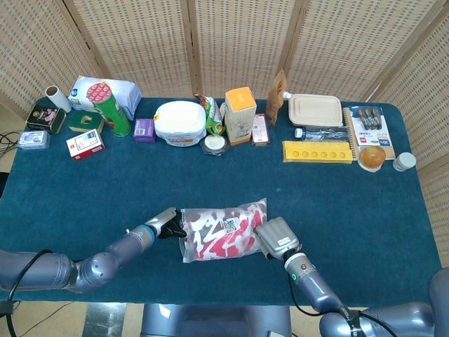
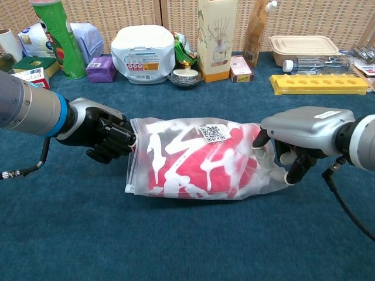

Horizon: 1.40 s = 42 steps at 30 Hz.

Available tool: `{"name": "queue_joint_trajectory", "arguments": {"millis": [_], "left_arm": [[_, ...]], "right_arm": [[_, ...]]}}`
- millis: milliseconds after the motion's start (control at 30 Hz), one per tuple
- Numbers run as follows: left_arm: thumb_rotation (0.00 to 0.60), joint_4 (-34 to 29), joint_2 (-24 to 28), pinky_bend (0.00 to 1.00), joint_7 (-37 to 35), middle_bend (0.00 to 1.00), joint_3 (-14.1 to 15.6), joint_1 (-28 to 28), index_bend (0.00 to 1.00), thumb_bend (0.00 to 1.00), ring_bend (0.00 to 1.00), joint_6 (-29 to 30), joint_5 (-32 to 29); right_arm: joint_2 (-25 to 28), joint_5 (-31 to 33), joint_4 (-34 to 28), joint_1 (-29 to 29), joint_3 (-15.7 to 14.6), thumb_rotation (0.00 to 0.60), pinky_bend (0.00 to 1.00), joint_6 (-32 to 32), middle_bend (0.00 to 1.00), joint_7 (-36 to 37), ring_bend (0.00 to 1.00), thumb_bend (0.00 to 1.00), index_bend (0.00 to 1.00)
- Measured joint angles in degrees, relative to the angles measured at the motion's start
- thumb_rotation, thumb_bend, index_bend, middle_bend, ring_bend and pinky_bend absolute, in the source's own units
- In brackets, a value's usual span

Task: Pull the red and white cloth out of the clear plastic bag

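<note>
The clear plastic bag (image 2: 199, 158) is lying on its side on the blue tablecloth (image 1: 337, 203), near the front edge, with the red and white cloth (image 2: 199, 167) sitting wholly inside it. A white sticker with a QR code (image 2: 212, 133) is showing on the bag's upper face; no other writing on it can be read.

The left hand (image 2: 99, 136), black with its fingers curled together, is pinching the bag's left edge, its forearm reaching in low from the left. The right hand (image 2: 296, 137), silver-backed and palm down, is gripping the bag's right end, a dark fingertip pressing on top and pale-tipped fingers (image 2: 291, 171) hooking underneath.

The chest view is showing this finger contact plainly; from the head view the right hand (image 1: 278, 237) is appearing only as a grey back touching the bag (image 1: 223, 229), and the left hand (image 1: 167, 223) as a small dark shape at its corner.

Along the far side, a green Pringles-style can (image 1: 111, 108), a white lidded tub (image 1: 180, 120) with an unreadable label, a tall reed diffuser box (image 2: 217, 36), a yellow tray (image 1: 317, 152) and a beige lunch box (image 1: 315, 110) are standing in a row; the head view alone is showing a jar of amber contents (image 1: 372, 157).
</note>
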Motion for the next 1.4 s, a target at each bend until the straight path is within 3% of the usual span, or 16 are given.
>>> {"name": "queue_joint_trajectory", "arguments": {"millis": [200, 533, 1400], "left_arm": [[0.600, -0.1, 0.2, 0.91, -0.2, 1.00, 0.1, 0.1, 0.78, 0.45, 0.96, 0.2, 0.4], [0.600, -0.2, 1.1, 0.91, -0.6, 1.00, 0.1, 1.0, 0.78, 0.45, 0.96, 0.6, 2.2], [0.600, -6.3, 10.6, 0.91, -5.6, 1.00, -4.8, 7.4, 0.78, 0.45, 0.96, -1.2, 13.6]], "right_arm": [[0.1, -0.5, -0.4, 0.0, 0.1, 0.600, 1.00, 0.3, 1.00, 0.5, 1.00, 0.57, 0.71], [1.3, -2.5, 0.0, -1.0, 0.3, 0.600, 1.00, 1.8, 1.00, 2.0, 1.00, 0.59, 0.73], [3.6, 0.5, 2.9, -2.8, 1.0, 0.600, 1.00, 5.6, 1.00, -0.7, 1.00, 0.58, 0.74]]}}
